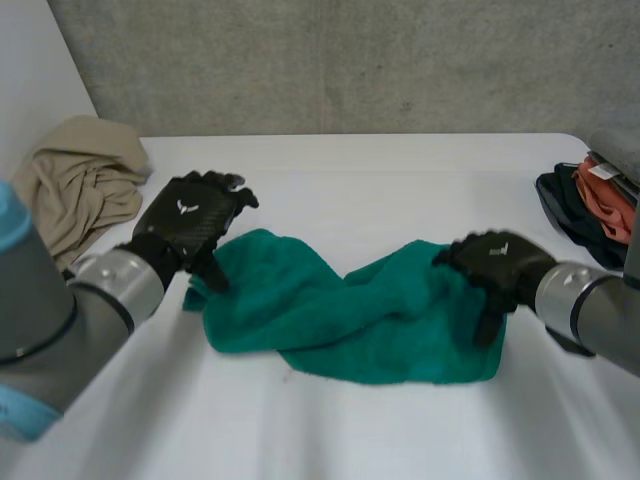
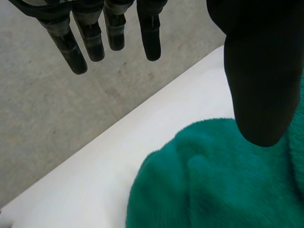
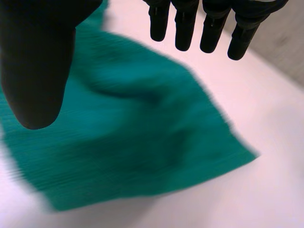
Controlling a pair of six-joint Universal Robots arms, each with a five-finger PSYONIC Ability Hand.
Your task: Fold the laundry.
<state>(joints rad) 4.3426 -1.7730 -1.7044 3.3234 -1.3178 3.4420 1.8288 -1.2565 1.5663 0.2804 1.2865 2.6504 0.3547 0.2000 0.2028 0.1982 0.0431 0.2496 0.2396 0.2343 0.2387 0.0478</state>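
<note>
Green towel (image 1: 350,305) lies rumpled mid-frame on the bench (image 1: 400,180), unfolded. Left hand (image 1: 190,225) and right hand (image 1: 497,265) poised at its ends, both unclenched, gripping nothing. Folding not yet begun.

Rumpled green towel (image 1: 340,315) on white table (image 1: 400,185)

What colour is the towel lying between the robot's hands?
The towel is a plain teal green, seen best in the head view.

A rumpled green towel (image 1: 350,310) lies spread unevenly, unfolded, across the middle of the white table (image 1: 400,180).
</note>
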